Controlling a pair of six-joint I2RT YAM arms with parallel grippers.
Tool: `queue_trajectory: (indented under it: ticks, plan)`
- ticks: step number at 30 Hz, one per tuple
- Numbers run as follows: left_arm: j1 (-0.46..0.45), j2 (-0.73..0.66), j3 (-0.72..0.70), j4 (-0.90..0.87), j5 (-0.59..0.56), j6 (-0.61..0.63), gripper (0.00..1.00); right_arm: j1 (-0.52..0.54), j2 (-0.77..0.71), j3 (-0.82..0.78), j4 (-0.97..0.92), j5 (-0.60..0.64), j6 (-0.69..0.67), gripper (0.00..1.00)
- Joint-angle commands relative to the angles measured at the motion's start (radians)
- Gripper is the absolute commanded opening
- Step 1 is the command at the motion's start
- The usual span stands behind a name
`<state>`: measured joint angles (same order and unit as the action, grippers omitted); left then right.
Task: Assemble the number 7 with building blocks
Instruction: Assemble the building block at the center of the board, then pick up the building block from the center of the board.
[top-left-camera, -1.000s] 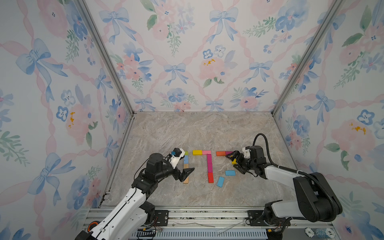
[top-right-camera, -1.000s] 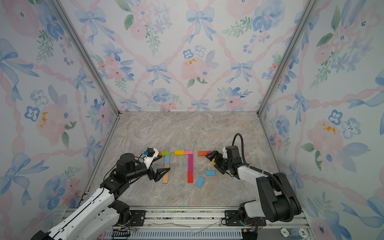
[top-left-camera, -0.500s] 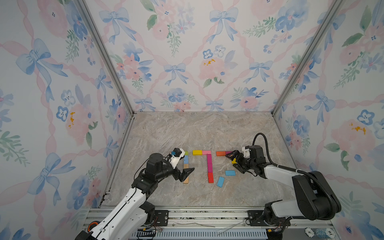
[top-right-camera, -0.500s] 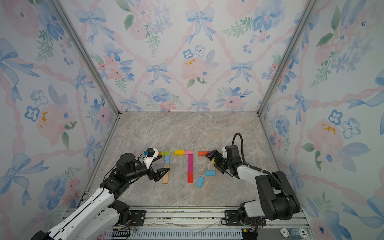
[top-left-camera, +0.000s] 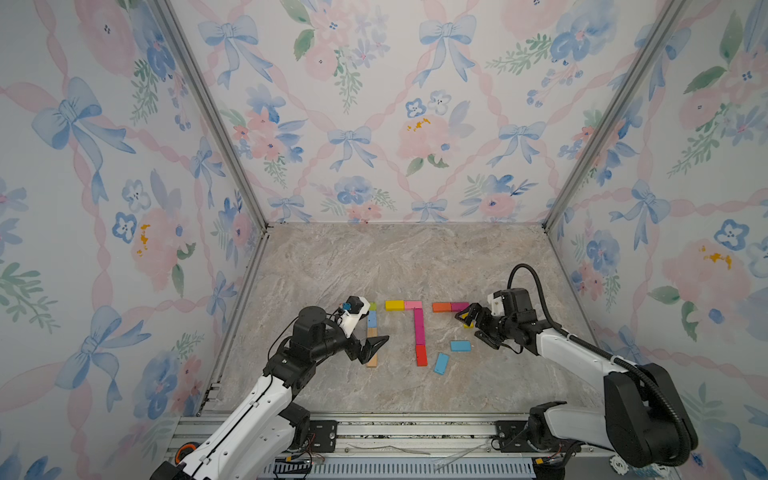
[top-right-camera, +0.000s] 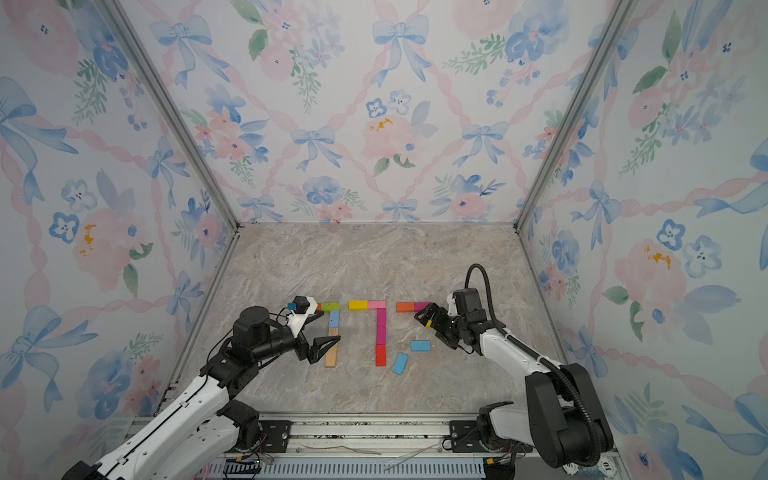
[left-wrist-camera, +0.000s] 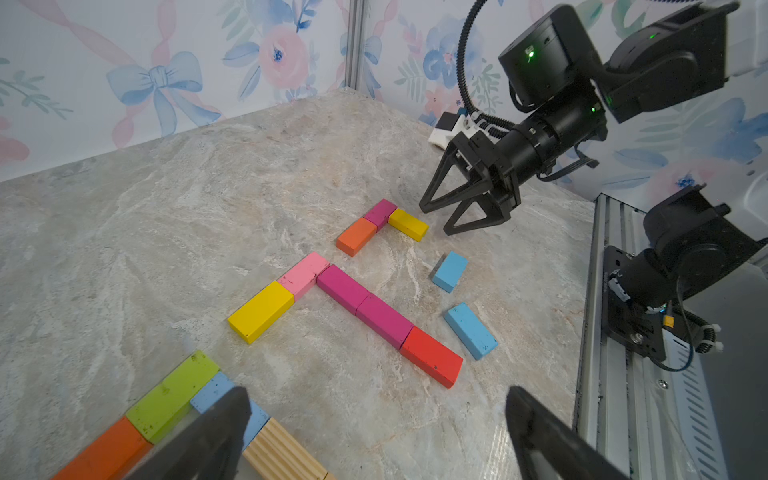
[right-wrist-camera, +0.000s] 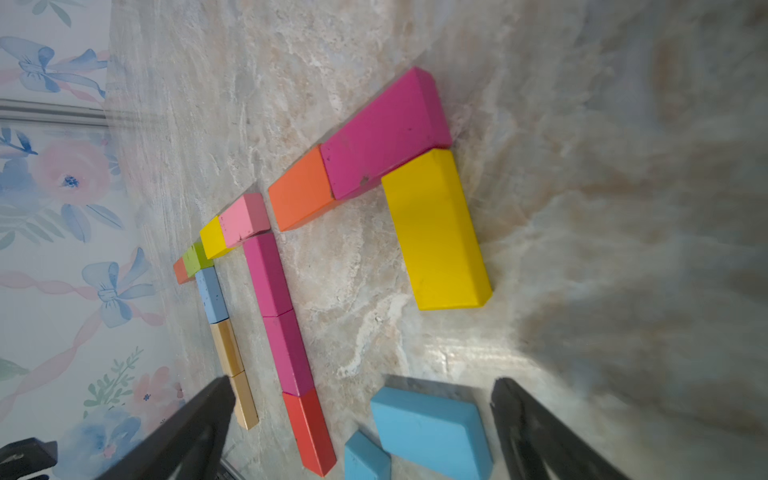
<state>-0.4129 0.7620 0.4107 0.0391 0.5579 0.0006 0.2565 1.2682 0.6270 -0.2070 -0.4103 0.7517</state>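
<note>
The building blocks lie flat on the marble floor in three groups. A yellow (top-left-camera: 394, 305), pink, magenta (top-left-camera: 419, 328) and red (top-left-camera: 421, 355) seven stands in the middle. To its left is a green (top-left-camera: 372, 306), blue and plain wood (top-left-camera: 371, 357) seven. To the right, orange (top-left-camera: 441, 306) and magenta (top-left-camera: 459, 306) blocks meet a yellow block (right-wrist-camera: 436, 232). Two loose blue blocks (top-left-camera: 460, 345) (top-left-camera: 441, 363) lie nearby. My left gripper (top-left-camera: 368, 334) is open over the wood column. My right gripper (top-left-camera: 467, 324) hangs open over the yellow block, holding nothing.
Flowered walls close the floor (top-left-camera: 395, 266) on three sides. A metal rail (top-left-camera: 374, 432) with both arm bases runs along the front edge. In the left wrist view the right gripper (left-wrist-camera: 434, 218) hovers beside the yellow block (left-wrist-camera: 408, 224).
</note>
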Motion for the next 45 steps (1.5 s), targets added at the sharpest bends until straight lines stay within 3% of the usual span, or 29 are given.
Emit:
queue_trajectory:
  ticks: [1, 6, 11, 16, 21, 31, 45]
  plan:
    - [-0.008, -0.015, -0.005, 0.001, -0.004, 0.015, 0.98, 0.033, -0.023, 0.153, -0.317, 0.058, -0.269, 0.98]
    - [-0.008, -0.018, -0.002, 0.001, -0.009, 0.015, 0.98, 0.134, 0.017, 0.36, -0.504, 0.13, -0.56, 1.0]
    - [-0.009, -0.028, -0.002, -0.002, -0.031, 0.006, 0.98, 0.288, -0.003, 0.39, -0.455, 0.33, -0.88, 0.97]
    - [-0.025, -0.015, -0.004, -0.009, -0.03, 0.001, 0.98, 0.354, -0.005, 0.317, -0.501, 0.229, -1.455, 0.97]
    - [-0.047, -0.027, 0.001, -0.032, -0.055, 0.027, 0.98, 0.302, 0.031, 0.269, -0.506, 0.256, -1.695, 1.0]
    - [-0.056, -0.023, -0.001, -0.034, -0.05, 0.035, 0.98, 0.301, 0.095, 0.222, -0.462, 0.314, -1.818, 0.88]
    - [-0.057, -0.027, -0.002, -0.036, -0.05, 0.035, 0.98, 0.303, 0.302, 0.283, -0.397, 0.305, -1.824, 0.81]
